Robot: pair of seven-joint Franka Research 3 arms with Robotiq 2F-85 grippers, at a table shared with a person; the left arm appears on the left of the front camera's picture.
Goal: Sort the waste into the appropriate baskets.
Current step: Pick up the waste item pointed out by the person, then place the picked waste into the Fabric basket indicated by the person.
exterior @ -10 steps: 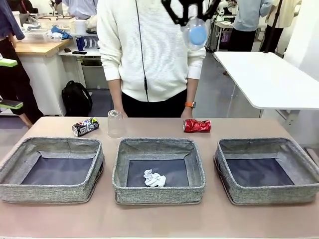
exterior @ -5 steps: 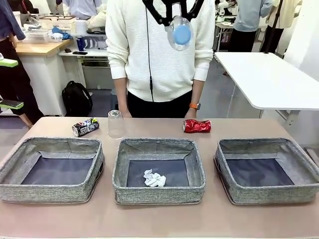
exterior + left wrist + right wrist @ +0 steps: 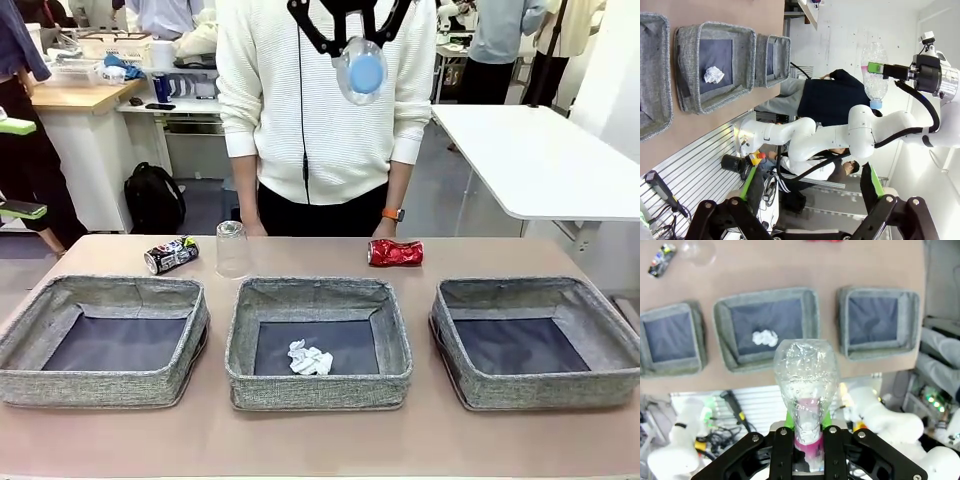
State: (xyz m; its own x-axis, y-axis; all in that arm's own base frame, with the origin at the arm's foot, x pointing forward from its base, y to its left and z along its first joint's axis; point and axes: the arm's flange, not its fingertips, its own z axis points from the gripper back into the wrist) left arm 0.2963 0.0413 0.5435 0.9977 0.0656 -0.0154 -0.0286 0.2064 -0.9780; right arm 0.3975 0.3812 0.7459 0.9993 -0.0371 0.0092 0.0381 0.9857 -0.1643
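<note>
**Bottle gripped high over three fabric baskets**

A matt brown table (image 3: 320, 440) is spread across the front view. A person in a white ribbed sweater (image 3: 330, 120) is seen standing at its far edge.

Three alike baskets of grey woven fabric are set in a row on it: the left basket (image 3: 100, 385), the middle basket (image 3: 318, 378) and the right basket (image 3: 540, 388). Each is rectangular and shallow, with soft walls and a dark flat floor.

The right gripper (image 3: 808, 421) is clamped narrowly on one clear, crinkled plastic bottle (image 3: 362, 68) at its pink label. The bottle, with a blue cap, is held high above the table's near side, in front of the person's chest. The left gripper (image 3: 809, 187) is spread wide, with nothing between its green pads.

One clear plastic cup (image 3: 232, 248) is stood upside down on the table, just behind the middle basket's left corner. Two cans are laid on their sides near the far edge. One is a dark printed can (image 3: 171, 254) behind the left basket. The other is a crushed red can (image 3: 395, 252) behind the middle basket's right corner.

One crumpled white paper wad (image 3: 309, 359) is seen lying on the middle basket's floor.
</note>
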